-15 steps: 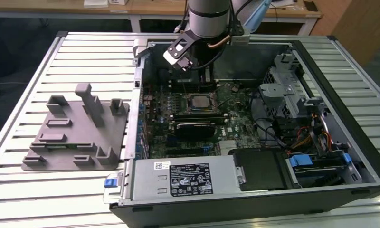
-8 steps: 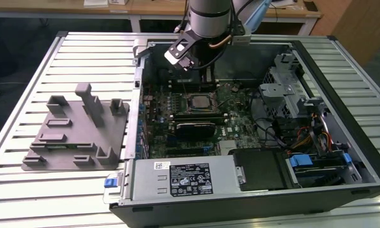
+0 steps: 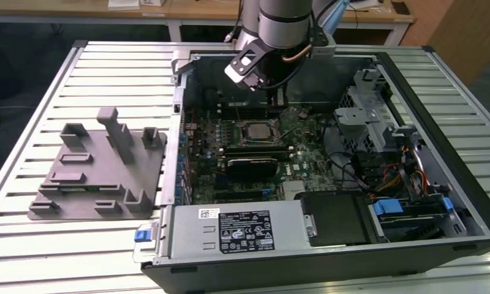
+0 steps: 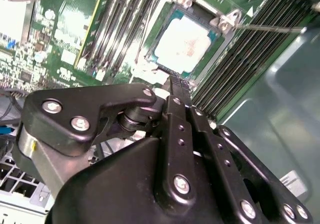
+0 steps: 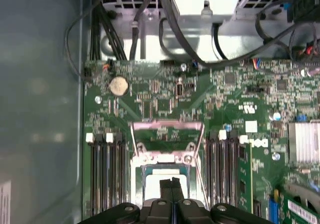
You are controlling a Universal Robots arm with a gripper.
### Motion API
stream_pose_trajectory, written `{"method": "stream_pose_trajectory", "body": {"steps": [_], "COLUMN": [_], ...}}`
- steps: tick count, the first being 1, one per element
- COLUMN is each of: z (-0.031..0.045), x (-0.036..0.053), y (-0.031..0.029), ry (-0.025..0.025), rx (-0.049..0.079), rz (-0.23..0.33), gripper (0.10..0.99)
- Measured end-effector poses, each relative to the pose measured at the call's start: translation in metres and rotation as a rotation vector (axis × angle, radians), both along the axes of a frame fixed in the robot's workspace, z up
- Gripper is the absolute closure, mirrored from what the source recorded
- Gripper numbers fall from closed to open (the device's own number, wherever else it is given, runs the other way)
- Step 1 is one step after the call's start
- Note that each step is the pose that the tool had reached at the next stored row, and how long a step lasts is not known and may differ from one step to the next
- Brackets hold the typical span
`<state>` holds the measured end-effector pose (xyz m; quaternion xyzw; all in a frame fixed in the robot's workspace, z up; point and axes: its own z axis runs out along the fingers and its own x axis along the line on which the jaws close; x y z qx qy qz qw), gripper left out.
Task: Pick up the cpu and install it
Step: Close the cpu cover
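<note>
The cpu point(image 4: 185, 41) lies flat in the black-framed socket of the green motherboard point(image 3: 306, 160), its silvery top plate facing up. In the exterior view the cpu point(image 3: 253, 130) sits mid-board inside the open computer case. My gripper point(image 4: 176, 82) hangs above the chip, its black fingers pressed together with nothing between them. In the first wrist view the gripper point(image 5: 172, 184) covers part of the cpu point(image 5: 152, 184), and the socket's metal load plate point(image 5: 167, 131) stands swung open beyond it.
Memory slots point(image 5: 107, 169) flank the socket on both sides. Cables point(image 5: 175, 28) and a drive cage point(image 3: 376, 122) crowd the case's right side, and a power supply point(image 3: 237, 229) fills its front. A grey fixture plate with upright posts point(image 3: 98, 177) stands on the slatted table at the exterior view's left.
</note>
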<state>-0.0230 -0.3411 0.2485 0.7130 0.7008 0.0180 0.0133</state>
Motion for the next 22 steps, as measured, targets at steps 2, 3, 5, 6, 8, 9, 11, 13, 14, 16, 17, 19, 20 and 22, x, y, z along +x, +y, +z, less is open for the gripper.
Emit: {"method": "stream_pose_trajectory", "body": {"steps": [2, 3, 5, 6, 8, 9, 11, 13, 14, 16, 17, 19, 20, 22], "z": [0.0000, 0.0001, 0.0010, 0.0019, 0.0045, 0.0060, 0.0093, 0.0128, 0.0141, 0.0151, 0.0151, 0.0151, 0.0151, 0.0152], "x": [0.0038, 0.0044, 0.0047, 0.0047, 0.0048, 0.0048, 0.0048, 0.0048, 0.0048, 0.0048, 0.0048, 0.0048, 0.0048, 0.0049], "y": [-0.0001, -0.0001, 0.0000, 0.0000, 0.0000, 0.0000, 0.0000, 0.0000, 0.0000, 0.0000, 0.0000, 0.0000, 0.0000, 0.0000], "ry": [0.0021, 0.0024, 0.0025, 0.0025, 0.0024, 0.0025, 0.0024, 0.0025, 0.0025, 0.0024, 0.0023, 0.0023, 0.0024, 0.0024], "rx": [0.000, 0.000, 0.000, 0.000, 0.000, 0.000, 0.000, 0.000, 0.000, 0.000, 0.000, 0.000, 0.000, 0.000], "rz": [0.000, 0.000, 0.000, 0.000, 0.000, 0.000, 0.000, 0.000, 0.000, 0.000, 0.000, 0.000, 0.000, 0.000], "gripper": [0.980, 0.980, 0.980, 0.980, 0.980, 0.980, 0.980, 0.980, 0.980, 0.980, 0.980, 0.980, 0.980, 0.980]}}
